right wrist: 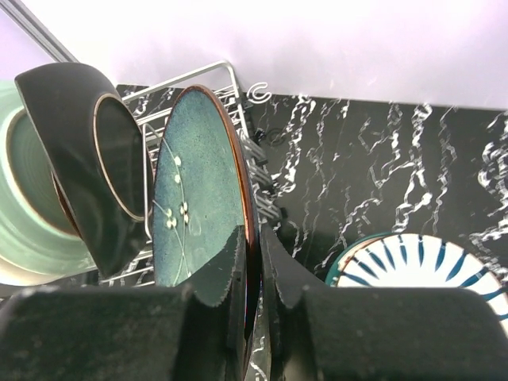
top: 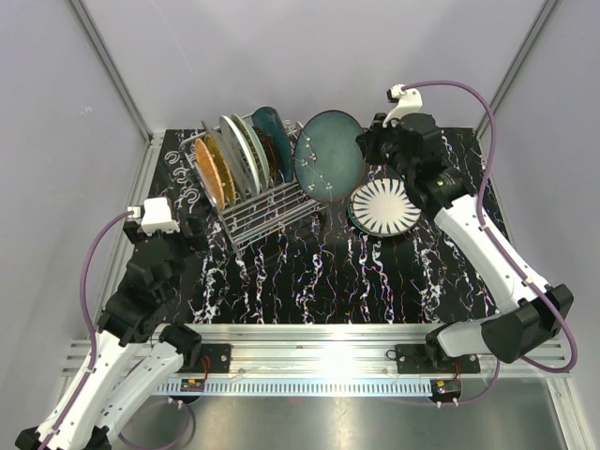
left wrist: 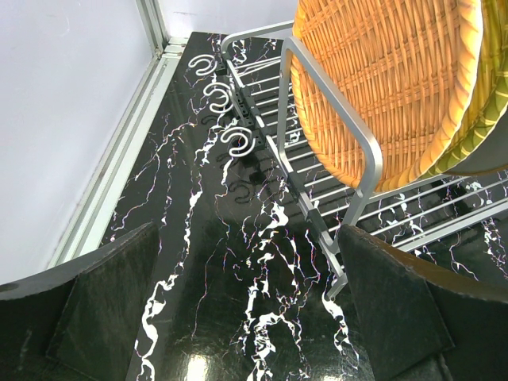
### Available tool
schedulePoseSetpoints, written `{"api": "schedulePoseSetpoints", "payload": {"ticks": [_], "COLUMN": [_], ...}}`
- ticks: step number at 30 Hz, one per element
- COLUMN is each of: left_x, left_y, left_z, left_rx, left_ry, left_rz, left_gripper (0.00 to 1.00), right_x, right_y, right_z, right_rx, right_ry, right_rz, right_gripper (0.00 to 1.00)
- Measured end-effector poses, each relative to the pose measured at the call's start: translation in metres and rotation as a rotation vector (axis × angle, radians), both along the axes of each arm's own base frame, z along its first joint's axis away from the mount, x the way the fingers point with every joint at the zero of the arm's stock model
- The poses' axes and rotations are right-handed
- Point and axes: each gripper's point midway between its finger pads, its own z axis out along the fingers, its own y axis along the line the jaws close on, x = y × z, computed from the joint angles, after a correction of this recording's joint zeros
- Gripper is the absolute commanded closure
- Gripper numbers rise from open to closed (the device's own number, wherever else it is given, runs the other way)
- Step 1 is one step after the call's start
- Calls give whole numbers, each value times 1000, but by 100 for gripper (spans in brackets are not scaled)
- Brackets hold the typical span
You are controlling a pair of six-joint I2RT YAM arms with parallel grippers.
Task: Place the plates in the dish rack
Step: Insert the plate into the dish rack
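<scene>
The silver wire dish rack (top: 272, 208) stands at the back left with several plates upright in it, the orange woven plate (top: 208, 171) at its left end. My right gripper (top: 367, 145) is shut on the rim of a dark teal plate (top: 328, 156) and holds it on edge beside the rack's right end; in the right wrist view the teal plate (right wrist: 194, 190) sits between my fingers (right wrist: 222, 274). A white plate with dark radial stripes (top: 386, 206) lies flat on the table to the right. My left gripper (top: 195, 232) is open and empty, left of the rack.
The rack's silver end rail (left wrist: 349, 135) and orange plate (left wrist: 381, 71) fill the upper right of the left wrist view. White hooks (left wrist: 222, 99) hang on the rack's left side. A metal frame rail (top: 150, 178) borders the black marbled table (top: 309, 281).
</scene>
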Motion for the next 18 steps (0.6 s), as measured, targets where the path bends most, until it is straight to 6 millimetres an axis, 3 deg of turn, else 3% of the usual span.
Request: {"api": "schedulePoseSetpoints", "payload": {"ticks": [11,18], "left_x": [0,0], "left_y": [0,0], "left_z": [0,0], "left_rx": [0,0], "left_ry": [0,0], "left_rz": [0,0], "left_gripper": [1,1], "right_x": [-12,-9], "right_y": [20,29], "right_z": [16,22], "right_rx": [-116,-150], "right_ry": [-83,-107], "right_rz": [31,40], "right_gripper": [100,100]}}
